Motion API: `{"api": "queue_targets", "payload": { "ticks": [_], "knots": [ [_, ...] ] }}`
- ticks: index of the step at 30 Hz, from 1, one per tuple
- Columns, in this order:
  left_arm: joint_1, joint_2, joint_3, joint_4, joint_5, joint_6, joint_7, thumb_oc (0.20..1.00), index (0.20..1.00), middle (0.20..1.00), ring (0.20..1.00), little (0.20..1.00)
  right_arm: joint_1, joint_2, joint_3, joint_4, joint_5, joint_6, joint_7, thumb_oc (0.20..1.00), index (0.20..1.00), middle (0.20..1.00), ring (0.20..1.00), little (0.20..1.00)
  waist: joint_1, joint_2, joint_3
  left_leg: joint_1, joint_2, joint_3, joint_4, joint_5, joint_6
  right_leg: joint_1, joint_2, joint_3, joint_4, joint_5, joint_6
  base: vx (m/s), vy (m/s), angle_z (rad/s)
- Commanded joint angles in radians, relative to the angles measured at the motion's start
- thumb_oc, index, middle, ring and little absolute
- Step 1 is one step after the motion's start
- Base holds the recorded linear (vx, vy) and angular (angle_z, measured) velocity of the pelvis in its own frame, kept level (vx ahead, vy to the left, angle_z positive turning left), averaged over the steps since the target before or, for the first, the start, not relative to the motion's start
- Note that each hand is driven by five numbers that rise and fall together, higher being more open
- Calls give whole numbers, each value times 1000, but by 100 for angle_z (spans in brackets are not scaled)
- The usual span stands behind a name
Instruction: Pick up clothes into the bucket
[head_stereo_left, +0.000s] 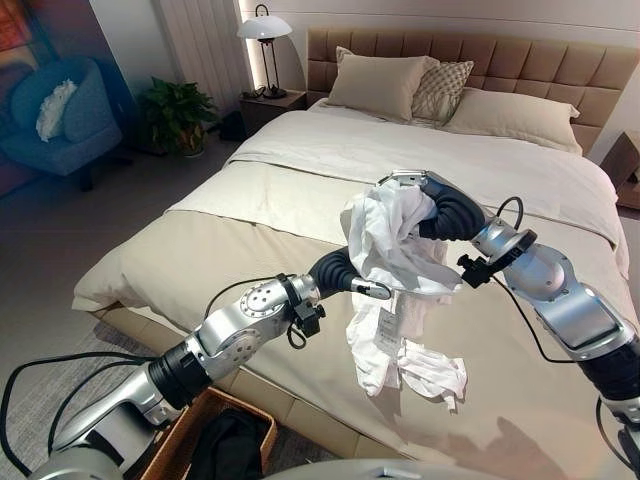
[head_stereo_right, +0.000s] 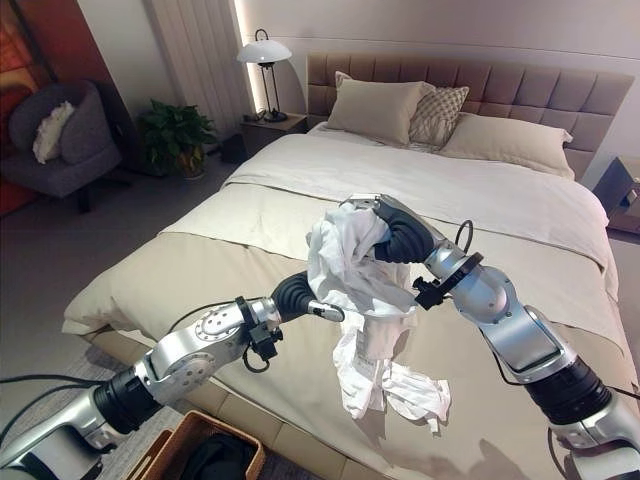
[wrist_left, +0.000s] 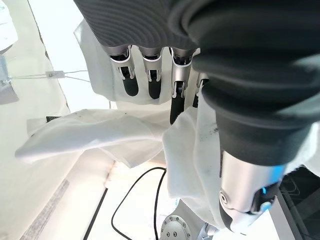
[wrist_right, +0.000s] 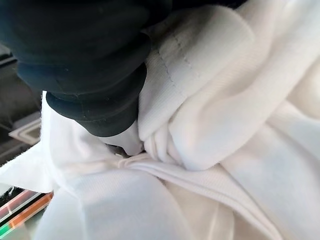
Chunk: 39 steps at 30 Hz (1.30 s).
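A white garment (head_stereo_left: 395, 290) with tags hangs crumpled in the air over the near part of the bed, its lower end trailing on the cover. My right hand (head_stereo_left: 432, 200) holds it from above, fingers curled over the bunched top, with cloth pressed against the dark cover (wrist_right: 95, 75). My left hand (head_stereo_left: 345, 272) reaches in from below left. Its fingers (wrist_left: 150, 82) are straight and slide under the cloth, which hangs between them and its thumb (wrist_left: 245, 200). A wicker basket (head_stereo_left: 165, 450) stands on the floor at the bed's foot, below my left arm, with dark clothing (head_stereo_left: 230, 445) inside.
The bed (head_stereo_left: 250, 250) with a beige cover runs from the basket to the padded headboard, with pillows (head_stereo_left: 380, 85) at its head. A nightstand with a lamp (head_stereo_left: 265, 35), a plant (head_stereo_left: 180, 115) and an armchair (head_stereo_left: 65, 115) stand along the left side.
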Motion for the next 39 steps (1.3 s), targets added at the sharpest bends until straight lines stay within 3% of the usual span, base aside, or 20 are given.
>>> {"api": "queue_targets", "payload": {
  "ticks": [1,20,22,24,37,39],
  "knots": [
    [-123,-24,-8,9,-36,-37,-20,1000,1000,1000,1000,1000,-28,28,-29,-63,-13,-46,-14,200,200,200,200,200,6,-29,-44,36,4,74,50,-95,28,-76,-43,55,50,56,59,-37,4,0],
    [-113,-109,5,20,-5,-34,6,1000,1000,1000,1000,1000,-32,85,-10,-81,-82,-37,-23,200,200,200,200,200,9,-32,-45,25,3,71,55,-89,32,-87,-43,61,50,63,58,-2,0,0],
    [-105,-115,10,20,-10,-35,9,815,815,815,815,815,-33,82,-10,-80,-81,-36,-22,200,200,200,200,200,9,-33,-45,25,4,71,54,-89,32,-87,-42,62,49,63,58,0,0,0],
    [-101,-118,14,21,-9,-36,10,200,200,200,200,200,-33,82,-12,-79,-79,-35,-20,200,200,200,200,200,10,-33,-44,25,5,70,54,-88,32,-86,-42,62,49,63,57,0,0,0],
    [-75,-136,39,24,-12,-39,14,200,200,200,200,200,-3,85,-49,-65,-54,-26,-14,200,200,200,200,200,12,-42,-39,21,9,57,39,-74,26,-87,-38,43,56,59,54,0,0,0],
    [-72,-138,41,23,-12,-38,14,200,200,200,200,200,2,88,-54,-61,-55,-25,-15,228,228,228,228,228,12,-43,-40,21,9,56,39,-74,26,-88,-39,41,59,58,53,0,0,0]
  ]
}}
